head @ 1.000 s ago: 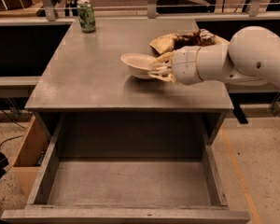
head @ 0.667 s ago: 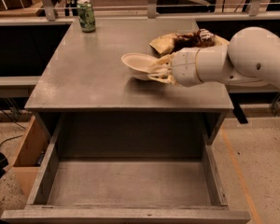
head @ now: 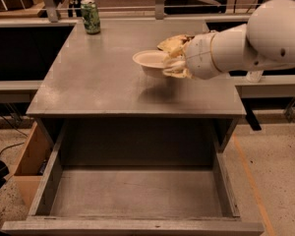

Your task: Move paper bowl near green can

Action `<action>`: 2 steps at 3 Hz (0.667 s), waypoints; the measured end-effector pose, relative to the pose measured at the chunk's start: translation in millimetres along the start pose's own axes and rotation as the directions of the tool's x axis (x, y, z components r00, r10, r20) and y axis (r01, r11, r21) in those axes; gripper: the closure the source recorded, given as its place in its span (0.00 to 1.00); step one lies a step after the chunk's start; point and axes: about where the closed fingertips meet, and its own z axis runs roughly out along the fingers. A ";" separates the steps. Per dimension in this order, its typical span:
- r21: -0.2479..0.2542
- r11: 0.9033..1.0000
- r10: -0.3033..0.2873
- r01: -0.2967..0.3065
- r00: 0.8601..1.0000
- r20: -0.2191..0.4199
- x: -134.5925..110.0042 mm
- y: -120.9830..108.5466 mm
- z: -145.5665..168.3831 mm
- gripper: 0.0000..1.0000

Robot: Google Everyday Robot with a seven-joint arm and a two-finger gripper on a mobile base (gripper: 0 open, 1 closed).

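Looks like we're in the carry step here. Going big to small: the flat grey matte table top (head: 98,82) is taking up most of the view. The chunky white rounded robot arm (head: 246,43) is reaching in from the right side. The shallow round cream-white paper bowl (head: 150,60) is hanging just above the middle-right of the table, with a soft shadow under it, so I'm judging it's lifted rather than resting. The small green drink can (head: 91,16) with the silver top is standing upright at the far left corner, well apart from the bowl. The pale two-finger gripper (head: 176,69) is pinching the paper bowl by its right-hand rim, so the jaws are closed down on that edge.

Next move, I'm guessing: it's going to need a sweep left and away across the table. Then it needs a gentle set-down beside the can without bumping it, because that can is looking tall, narrow and easy to tip.

Materials, same order:
- The table is looking smooth and slightly scuffed.
- The deep open grey drawer (head: 137,195) below it is showing a plain flat floor.
- The arm is looking like smooth hard plastic shells.
- The bowl is thin and light, and its wide flat rim is probably bending a bit in a 1-sided grip.
- The crinkly yellow-and-brown snack bag (head: 173,44) is lying right behind the gripper.
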 end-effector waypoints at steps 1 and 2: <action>-0.022 0.992 -0.128 0.128 0.992 -0.017 -7.1 -45.1 10.1 1.00; -0.007 0.976 -0.218 0.218 0.976 0.007 -11.0 -91.9 36.7 1.00</action>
